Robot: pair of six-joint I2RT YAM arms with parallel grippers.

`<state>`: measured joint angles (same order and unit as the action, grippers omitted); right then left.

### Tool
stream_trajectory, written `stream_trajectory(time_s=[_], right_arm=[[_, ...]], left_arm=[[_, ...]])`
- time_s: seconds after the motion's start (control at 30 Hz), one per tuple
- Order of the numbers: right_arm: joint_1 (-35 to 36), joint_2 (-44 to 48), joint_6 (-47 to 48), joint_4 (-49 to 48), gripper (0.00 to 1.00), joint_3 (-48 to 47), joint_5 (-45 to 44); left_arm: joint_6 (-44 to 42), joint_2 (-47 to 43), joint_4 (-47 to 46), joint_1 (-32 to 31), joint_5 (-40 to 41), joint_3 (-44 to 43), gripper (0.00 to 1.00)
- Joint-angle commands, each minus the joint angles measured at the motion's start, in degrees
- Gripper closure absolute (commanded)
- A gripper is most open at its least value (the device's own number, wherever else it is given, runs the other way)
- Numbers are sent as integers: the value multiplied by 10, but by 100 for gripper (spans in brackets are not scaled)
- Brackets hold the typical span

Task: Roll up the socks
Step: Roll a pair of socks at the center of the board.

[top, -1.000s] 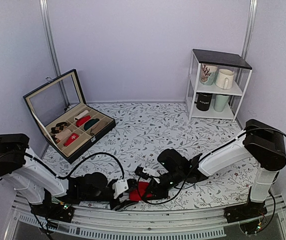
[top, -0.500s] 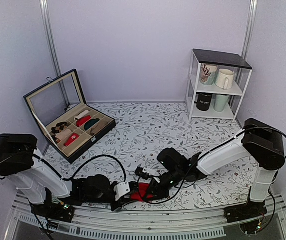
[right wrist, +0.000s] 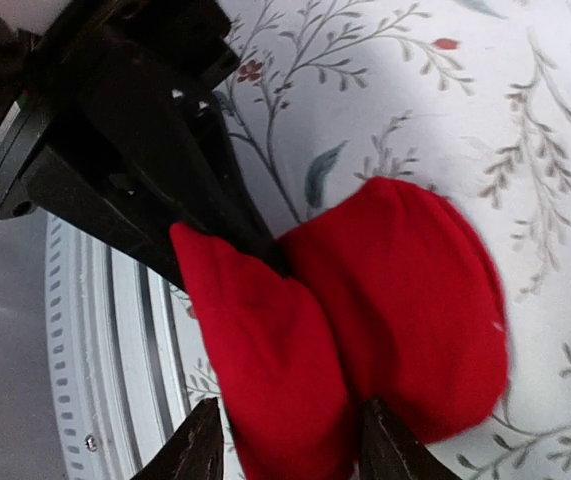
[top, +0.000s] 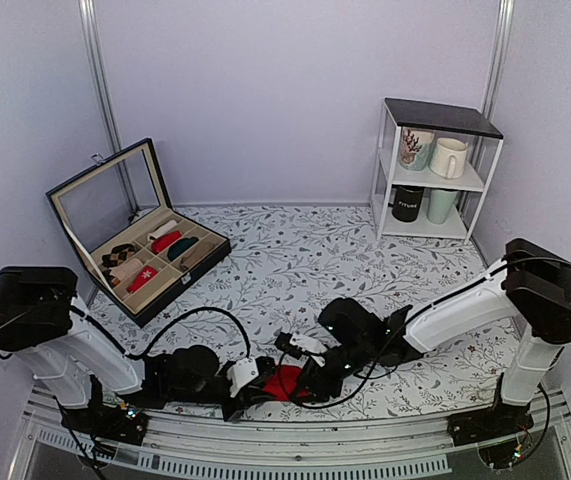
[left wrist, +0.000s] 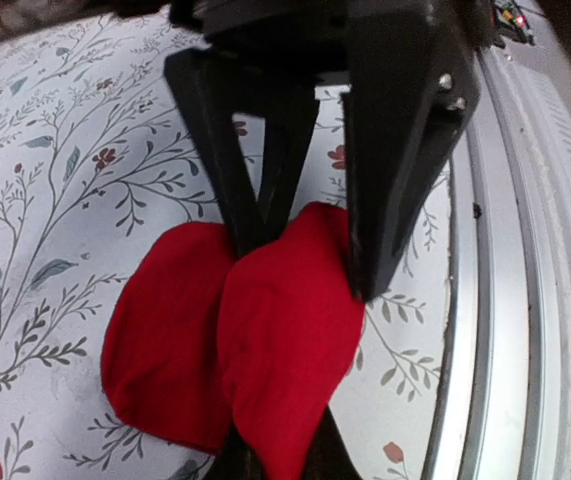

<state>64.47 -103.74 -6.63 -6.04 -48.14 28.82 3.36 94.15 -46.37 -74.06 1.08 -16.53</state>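
The socks point(top: 285, 382) are a bright red folded bundle on the floral table near its front edge, between the two arms. In the left wrist view the socks point(left wrist: 265, 340) show as two bulging lobes, and my left gripper point(left wrist: 305, 265) is shut on the fold between them. My left gripper point(top: 255, 386) reaches in from the left. In the right wrist view the socks point(right wrist: 395, 300) lie ahead, one lobe between the spread tips of my right gripper point(right wrist: 290, 450), which is open. My right gripper point(top: 307, 376) comes in from the right.
A black compartment box point(top: 190, 270) with rolled socks stands open at the back left. A white shelf point(top: 433, 185) with mugs stands at the back right. A metal rail point(top: 295, 460) runs along the near edge, close beside the socks point(left wrist: 525, 300).
My left gripper has closed on the red socks. My right gripper has opened its jaws and let go of the fabric, staying around one lobe.
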Motion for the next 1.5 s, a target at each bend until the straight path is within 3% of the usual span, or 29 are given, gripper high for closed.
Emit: stream_trajectory(time_s=[0.0,0.2,0.67,0.73,0.8,0.87,1.0,1.07,1.2,1.27,1.47], right_arm=[[18,94,20,-48,52,78,-150],[97,139,146,-140,48,127,-280],[134,49,175,-149,48,92,-319],[134,41,170,-143,53,89,-328],[134,34,167,-133,69,85,-327],[133,26,162,-118,79,76,-324],[134,6,143,-91,85,70,-318],[134,0,134,-87,87,74,-314],[122,-3,107,-66,87,74,-272],[104,4,89,-50,87,75,-235],[44,5,60,33,87,50,-113]], left_arm=[[52,20,39,18,-28,5,100],[80,36,50,29,-46,5,100],[88,63,56,35,-77,-7,100],[88,64,54,36,-80,-6,100],[88,66,51,36,-84,-7,100],[89,67,49,36,-85,-7,100],[81,44,34,36,-86,0,97],[70,24,34,36,-71,3,90],[35,-29,51,34,-42,1,56],[9,-64,53,22,-16,6,32],[-61,-115,55,-2,37,4,24]])
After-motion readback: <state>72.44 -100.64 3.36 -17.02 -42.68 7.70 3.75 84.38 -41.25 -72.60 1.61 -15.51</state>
